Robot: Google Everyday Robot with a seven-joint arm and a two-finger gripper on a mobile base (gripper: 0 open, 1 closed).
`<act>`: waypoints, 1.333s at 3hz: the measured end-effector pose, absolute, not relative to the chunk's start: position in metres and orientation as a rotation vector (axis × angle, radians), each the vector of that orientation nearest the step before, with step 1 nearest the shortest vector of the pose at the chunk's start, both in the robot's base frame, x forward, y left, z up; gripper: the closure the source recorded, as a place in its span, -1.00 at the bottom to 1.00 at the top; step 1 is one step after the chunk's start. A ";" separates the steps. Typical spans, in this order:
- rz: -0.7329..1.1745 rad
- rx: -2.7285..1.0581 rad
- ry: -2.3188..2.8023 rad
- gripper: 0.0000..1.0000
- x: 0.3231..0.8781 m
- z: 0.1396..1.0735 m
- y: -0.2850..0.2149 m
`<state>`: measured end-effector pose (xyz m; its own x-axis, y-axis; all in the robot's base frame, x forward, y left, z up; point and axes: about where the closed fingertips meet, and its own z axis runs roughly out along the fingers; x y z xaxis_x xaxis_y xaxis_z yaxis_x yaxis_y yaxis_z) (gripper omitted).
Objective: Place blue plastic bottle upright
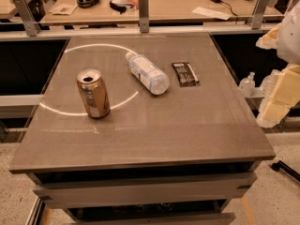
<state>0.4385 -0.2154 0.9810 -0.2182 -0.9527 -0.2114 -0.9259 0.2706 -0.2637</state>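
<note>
The task looks barely begun: the blue plastic bottle (147, 73) lies on its side mid-table (187, 125), between a gold soda can (93, 93) (upright) and a dark packet (185, 74). The gripper (274, 104) hangs beyond the table's right edge, well apart from the bottle; its opening I cannot tell. Grasping and standing the bottle remain.

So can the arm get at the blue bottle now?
Probably: blue bottle lies apart from can and dark packet, nothing above it. Gripper partly in view; arm at picture's right edge.

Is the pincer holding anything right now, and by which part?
Nothing. The blue plastic bottle lies on its side on the table; the pincer is off to the right, apart.
</note>
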 end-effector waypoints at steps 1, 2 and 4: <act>-0.115 -1.715 2.218 -1.00 0.438 0.981 -0.215; -0.088 -1.673 2.227 -1.00 0.442 0.984 -0.215; 0.054 -1.474 2.387 -1.00 0.485 0.974 -0.191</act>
